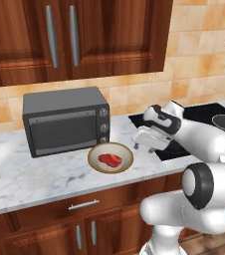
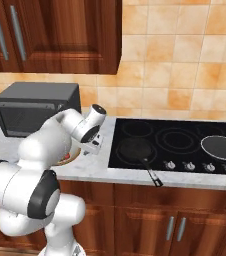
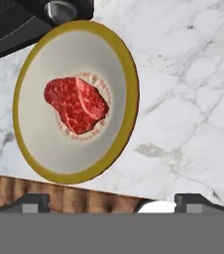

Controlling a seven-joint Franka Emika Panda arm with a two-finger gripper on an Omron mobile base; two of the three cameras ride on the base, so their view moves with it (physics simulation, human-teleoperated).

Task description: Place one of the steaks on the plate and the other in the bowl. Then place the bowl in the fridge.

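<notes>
A raw red steak (image 1: 110,160) (image 3: 77,104) lies in the middle of the bowl (image 1: 94,162) (image 3: 36,71), a shallow dish with a tan rim and a cream inside. The bowl stands on the marble counter (image 1: 30,174) in front of the toaster oven. My gripper (image 1: 143,146) (image 2: 91,146) (image 3: 114,201) hovers just right of the bowl, above the counter near its front edge. It is open, its fingertips (image 3: 34,201) wide apart with nothing between them. In the right base view my arm covers most of the bowl (image 2: 70,159). The other steak and the fridge are out of view.
A grey toaster oven (image 1: 64,122) (image 2: 32,107) sits behind the bowl. Right of it lies a black cooktop (image 2: 180,140) with two dark frying pans (image 2: 135,150) (image 2: 224,147). Wooden wall cabinets (image 1: 74,35) hang above. The counter's front edge (image 3: 59,198) is close under the hand.
</notes>
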